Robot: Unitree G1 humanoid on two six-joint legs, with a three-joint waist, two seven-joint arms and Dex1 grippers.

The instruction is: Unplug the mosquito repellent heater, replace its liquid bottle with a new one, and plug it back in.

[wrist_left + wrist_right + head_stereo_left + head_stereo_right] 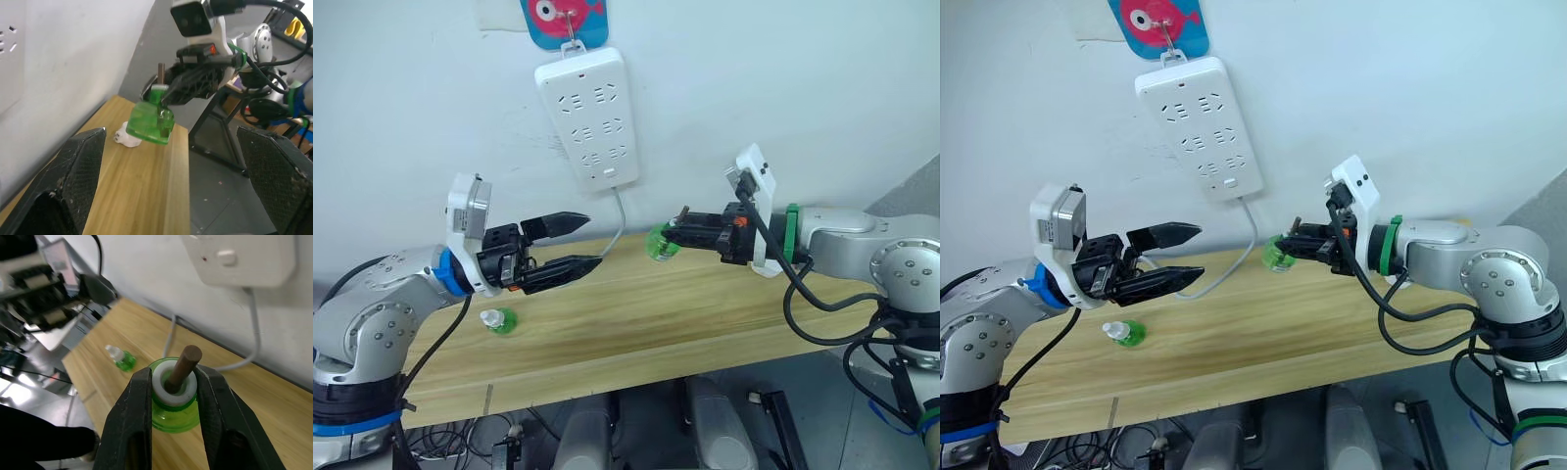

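1. The power strip (588, 117) hangs on the wall behind the table (636, 333).
2. One bottle (497, 320) lies on the table's left part.
3. Another bottle (660, 243) is held above the table, right of centre.
4. The mosquito repellent heater (128, 138), apparently, lies on the table behind that held bottle.

Head stereo pair overlooks table (636, 333); wrist cameras close along jaws.

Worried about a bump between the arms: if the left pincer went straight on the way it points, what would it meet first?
Probably the green bottle held in the right pincer, which sits between the open left pincer's fingers in its wrist view; depth is unclear.
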